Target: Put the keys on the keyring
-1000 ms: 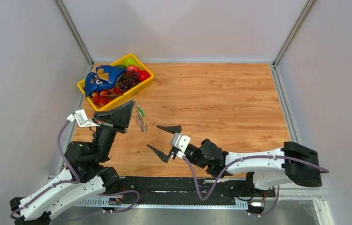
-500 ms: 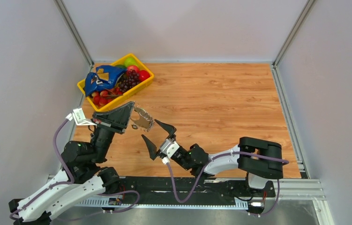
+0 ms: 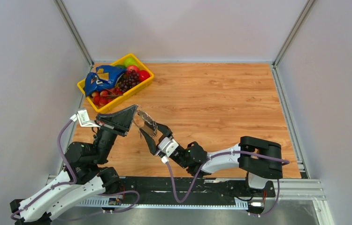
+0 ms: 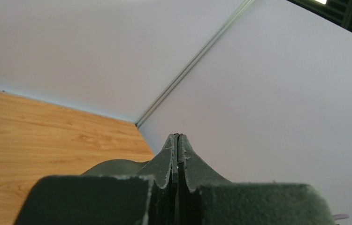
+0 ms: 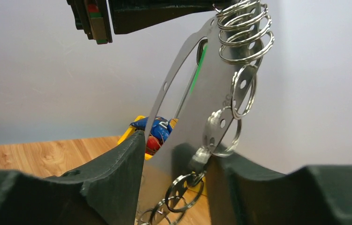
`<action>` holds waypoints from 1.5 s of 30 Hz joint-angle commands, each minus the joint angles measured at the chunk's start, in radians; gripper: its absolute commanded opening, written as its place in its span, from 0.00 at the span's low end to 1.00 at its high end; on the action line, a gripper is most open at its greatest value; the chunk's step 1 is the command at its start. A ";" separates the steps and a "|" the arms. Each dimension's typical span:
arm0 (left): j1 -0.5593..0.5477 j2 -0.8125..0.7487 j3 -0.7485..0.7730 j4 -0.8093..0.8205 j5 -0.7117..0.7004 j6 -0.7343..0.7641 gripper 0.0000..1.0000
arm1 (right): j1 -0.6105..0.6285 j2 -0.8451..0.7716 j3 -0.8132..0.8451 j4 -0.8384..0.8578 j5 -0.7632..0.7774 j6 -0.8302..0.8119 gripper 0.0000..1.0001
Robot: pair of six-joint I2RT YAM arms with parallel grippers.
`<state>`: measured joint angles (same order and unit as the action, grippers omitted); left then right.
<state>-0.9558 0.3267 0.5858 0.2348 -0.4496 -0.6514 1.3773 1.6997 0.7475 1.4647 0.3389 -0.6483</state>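
The left gripper (image 3: 135, 109) is squeezed tight shut. It pinches the top end of the keyring (image 3: 148, 123) and holds it up above the wooden table (image 3: 221, 103), just in front of the yellow fruit basket (image 3: 142, 85).

From above, the keyring's long side runs from 11 o'clock, at the left gripper, down to 5 o'clock, where it meets the right gripper (image 3: 155, 134). In the right wrist view it leans from 1 o'clock down to 7 o'clock. It is a flat grey band with a long hole in it, and shiny silver rings (image 5: 242, 33) hang along one edge.

The right gripper's two fingers (image 5: 113, 187) stand partly apart, one on each side of the keyring's bottom end. I cannot tell if they are squeezing it or just sitting beside it.

A thin green key (image 5: 196, 74) shows near the top of the band. It is too small to make out well. The bottom of the keyring is hidden behind the right gripper's fingers. In the left wrist view I see only the shut fingers, not the keyring.
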 commanded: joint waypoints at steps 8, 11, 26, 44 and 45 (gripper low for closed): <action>-0.002 0.006 -0.037 0.113 0.057 -0.016 0.00 | -0.008 -0.036 -0.007 0.258 -0.026 0.067 0.14; -0.001 0.010 -0.041 0.116 0.059 -0.012 0.00 | -0.010 -0.060 -0.033 0.258 -0.004 0.075 0.04; -0.002 0.016 0.007 0.012 0.092 0.094 0.38 | -0.020 -0.211 -0.202 0.197 0.177 0.090 0.00; -0.001 -0.007 0.143 -0.359 0.018 0.279 0.44 | -0.235 -0.595 -0.115 -0.987 0.310 0.403 0.00; -0.001 -0.009 0.142 -0.361 0.021 0.280 0.44 | -0.252 -0.595 -0.104 -1.034 0.314 0.436 0.00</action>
<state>-0.9558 0.3286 0.6956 -0.0647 -0.4206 -0.4232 1.1717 1.1191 0.5739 0.7391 0.6136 -0.3473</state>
